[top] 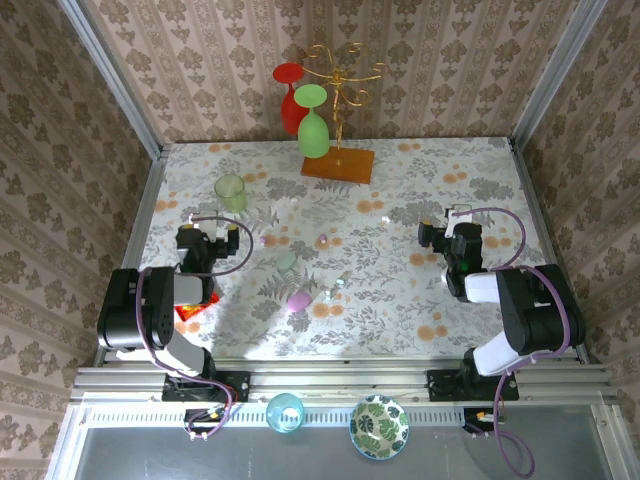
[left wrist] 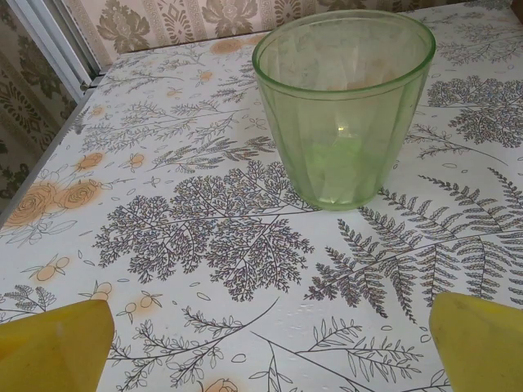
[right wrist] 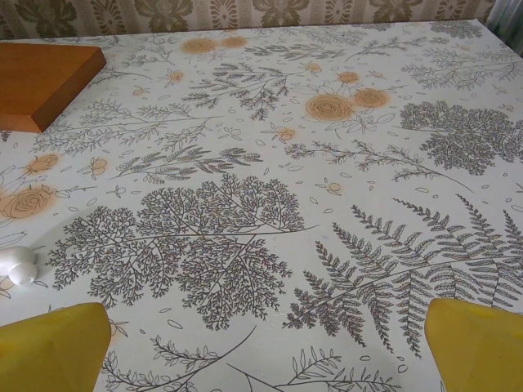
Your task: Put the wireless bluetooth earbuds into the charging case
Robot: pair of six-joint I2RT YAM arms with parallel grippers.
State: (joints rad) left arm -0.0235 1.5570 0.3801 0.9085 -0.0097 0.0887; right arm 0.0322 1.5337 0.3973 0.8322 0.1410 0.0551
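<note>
Earbud (right wrist: 18,265) lying on table (right wrist: 270,204), axis unclear

Earbuds and egg-shaped cases lying loose, all on the near side of the wooden base (top: 338,165).
Pink charging case (top: 298,300) farthest from that base, toward the near edge. Pale green case (top: 287,259) just beyond it, not touching. Tiny pinkish earbud (top: 323,240) alone between the green case and the base. Whitish earbud (top: 340,283) near the pink case on its right, apart from it. In the right wrist view, a small white bud (right wrist: 18,265) low and left of the base corner. Case lids too small to judge open or closed.
</note>
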